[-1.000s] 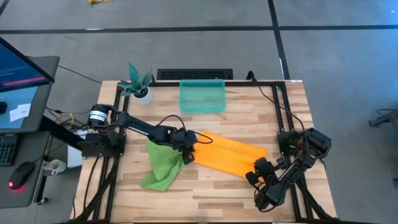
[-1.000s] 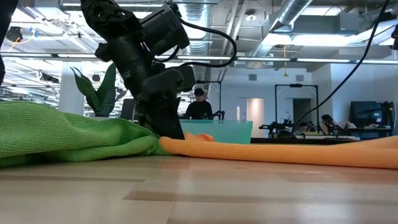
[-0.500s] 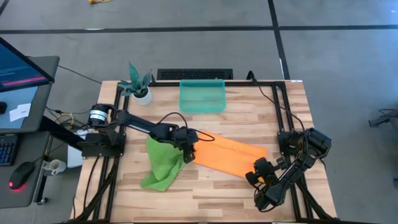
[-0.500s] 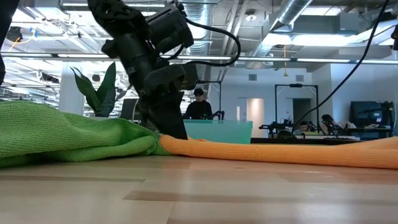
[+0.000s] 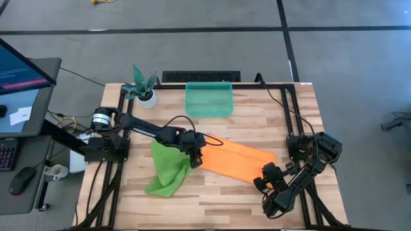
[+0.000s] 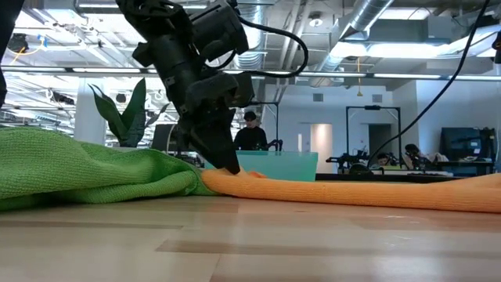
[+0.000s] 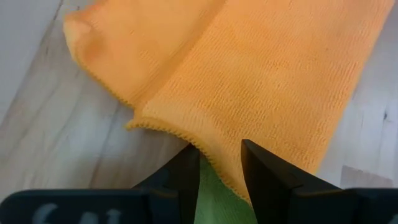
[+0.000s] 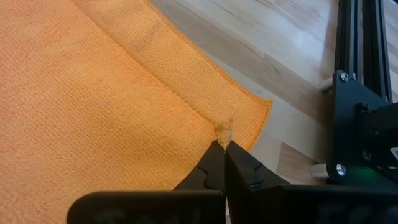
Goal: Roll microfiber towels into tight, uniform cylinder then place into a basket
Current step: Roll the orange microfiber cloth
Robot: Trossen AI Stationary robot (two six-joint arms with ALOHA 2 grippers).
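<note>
Risk | my left hand [image 7: 219,163] spread over orange towel [image 5: 234,158] edge, green towel [image 5: 168,168] beneath: may snag both | right hand [image 8: 222,149] pinching orange corner

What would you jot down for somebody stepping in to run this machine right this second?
Left tool: fingers apart, straddling the edge of the orange towel where it overlaps the green towel; no firm grip visible.
Right tool: shut on the orange towel, pinching the hem near its corner at the right end.
Things: orange towel lies flat and spread across mid-table; green towel crumpled on the left beside it; teal basket at the table's far edge, with no towel in it.
Done: nothing rolled, nothing in the basket.
Left: roll each towel into a tight cylinder, then place both in the basket.
</note>
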